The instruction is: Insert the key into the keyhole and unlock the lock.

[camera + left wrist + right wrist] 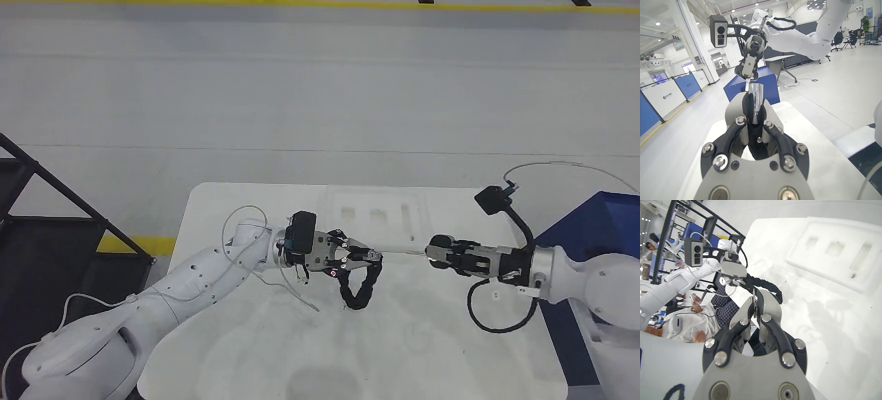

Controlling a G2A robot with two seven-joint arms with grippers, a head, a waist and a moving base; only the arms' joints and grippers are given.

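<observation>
Your left gripper (753,103) clamps the chrome-barrelled black cable lock (755,94); your right gripper (755,298) pinches the silver key (754,306). Alignment with the keyhole (722,281) seems next.

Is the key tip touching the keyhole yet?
Apart. The right wrist view shows the key, held in the right gripper, with its tip short of the bare keyhole.

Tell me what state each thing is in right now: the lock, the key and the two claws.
lock: gripped by its shiny barrel, black cable closed in a loop, keyhole face bare.
key: pinched by its head, blade aimed toward the lock, not yet in the keyhole.
left gripper: shut on the lock.
right gripper: shut on the key.
</observation>
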